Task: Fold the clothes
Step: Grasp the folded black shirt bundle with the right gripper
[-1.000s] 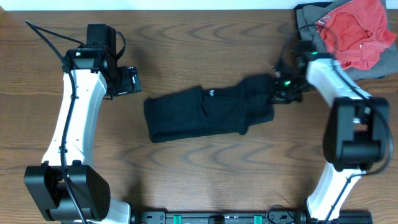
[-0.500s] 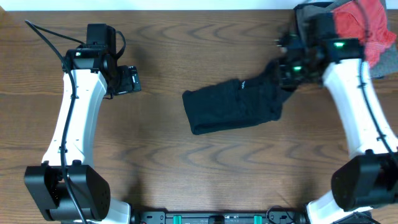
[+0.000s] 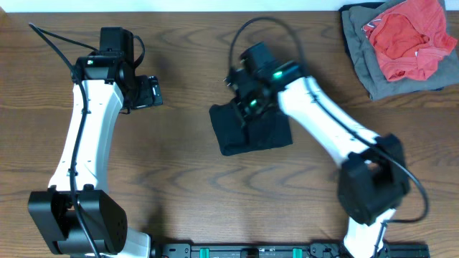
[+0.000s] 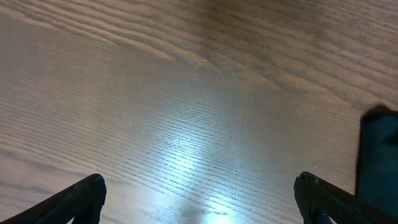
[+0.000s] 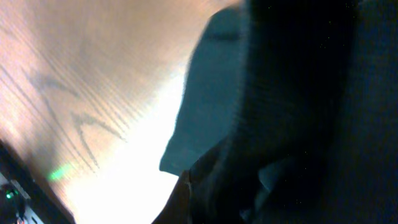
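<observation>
The black T-shirt (image 3: 262,135) lies as a small folded bundle on the wooden table near the middle of the overhead view. My right gripper (image 3: 246,104) reaches across over its far left edge and looks shut on a fold of it. In the right wrist view the black fabric (image 5: 298,93) fills most of the frame and hides the fingers. My left gripper (image 3: 150,93) hovers to the left of the shirt, apart from it. It is open and empty, with only bare wood between its fingertips (image 4: 199,186).
A red garment (image 3: 405,36) lies on a grey garment (image 3: 362,68) at the back right corner. A dark shape (image 4: 376,155) shows at the right edge of the left wrist view. Bare wood (image 3: 186,201) lies in front of the shirt.
My right gripper has swung left from the back right to the middle, carrying the shirt's right end over the rest. The shirt is now a shorter bundle. The left arm has not moved.
</observation>
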Action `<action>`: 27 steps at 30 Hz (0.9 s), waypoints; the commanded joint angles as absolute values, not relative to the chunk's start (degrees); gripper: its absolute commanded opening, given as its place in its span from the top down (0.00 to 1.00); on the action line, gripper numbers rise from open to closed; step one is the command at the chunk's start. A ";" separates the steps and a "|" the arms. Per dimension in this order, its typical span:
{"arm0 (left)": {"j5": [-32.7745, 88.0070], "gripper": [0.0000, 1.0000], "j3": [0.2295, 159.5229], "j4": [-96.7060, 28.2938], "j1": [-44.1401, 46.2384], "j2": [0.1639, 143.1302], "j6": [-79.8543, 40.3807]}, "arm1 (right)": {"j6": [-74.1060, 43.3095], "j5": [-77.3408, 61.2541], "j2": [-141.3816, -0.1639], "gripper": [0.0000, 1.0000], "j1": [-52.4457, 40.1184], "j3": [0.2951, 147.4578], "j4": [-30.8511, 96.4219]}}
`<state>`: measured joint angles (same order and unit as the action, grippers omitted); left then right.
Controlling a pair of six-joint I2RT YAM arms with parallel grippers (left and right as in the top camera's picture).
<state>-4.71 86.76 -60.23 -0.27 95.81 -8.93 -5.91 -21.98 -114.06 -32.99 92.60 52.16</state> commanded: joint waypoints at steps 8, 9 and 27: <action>-5.19 0.02 87.48 -59.72 -0.47 95.92 -8.16 | -6.13 -28.16 -115.72 0.48 -38.20 95.68 48.84; -5.19 0.02 87.48 -59.70 -0.47 95.92 -8.16 | -5.98 -28.03 -115.72 0.43 -37.91 97.03 50.15; -5.17 0.02 87.46 -58.50 -6.59 95.92 -8.21 | -5.52 -2.15 -124.68 0.19 -44.10 101.58 56.23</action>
